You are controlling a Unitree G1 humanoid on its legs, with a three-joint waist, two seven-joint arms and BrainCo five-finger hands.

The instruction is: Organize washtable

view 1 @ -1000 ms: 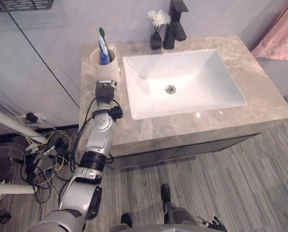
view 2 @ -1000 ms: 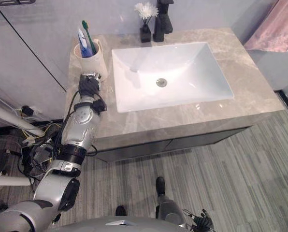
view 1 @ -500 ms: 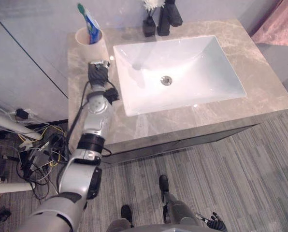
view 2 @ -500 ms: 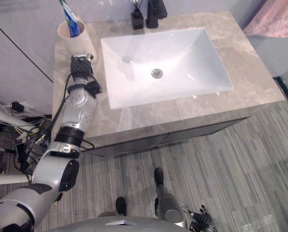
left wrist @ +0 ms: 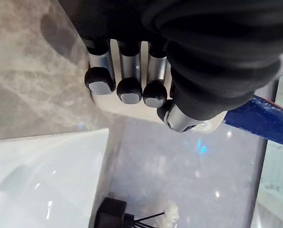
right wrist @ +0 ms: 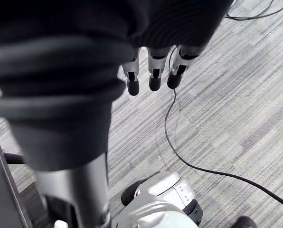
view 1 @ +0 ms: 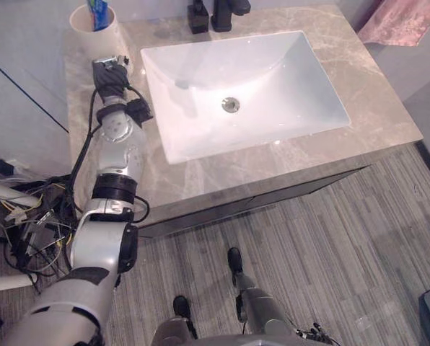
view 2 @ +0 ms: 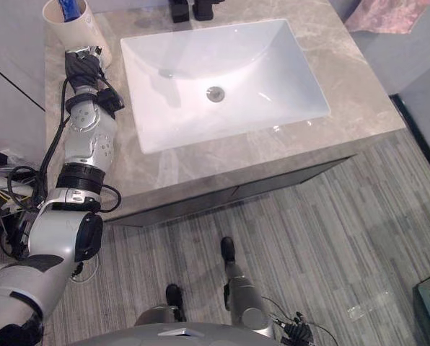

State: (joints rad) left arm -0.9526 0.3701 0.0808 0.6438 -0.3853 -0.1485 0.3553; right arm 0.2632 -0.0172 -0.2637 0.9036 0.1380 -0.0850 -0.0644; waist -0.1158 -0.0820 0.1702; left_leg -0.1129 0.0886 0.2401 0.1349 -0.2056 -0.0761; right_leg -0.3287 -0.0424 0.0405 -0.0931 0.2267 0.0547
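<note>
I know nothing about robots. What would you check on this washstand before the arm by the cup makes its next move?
1. Left hand free to grasp: ok. Its fingers are curled in and hold nothing.
2. Cup standing upright: ok. It is at the back left corner of the counter, with a blue tube inside.
3. Fingertips touching the cup: cannot tell. They are very close to its wall.
4. Room around the cup: ok. The black vase and faucet stand well away from it, behind the sink.
5. Right hand out of the way: ok. It hangs low over the floor with its fingers relaxed.
</note>
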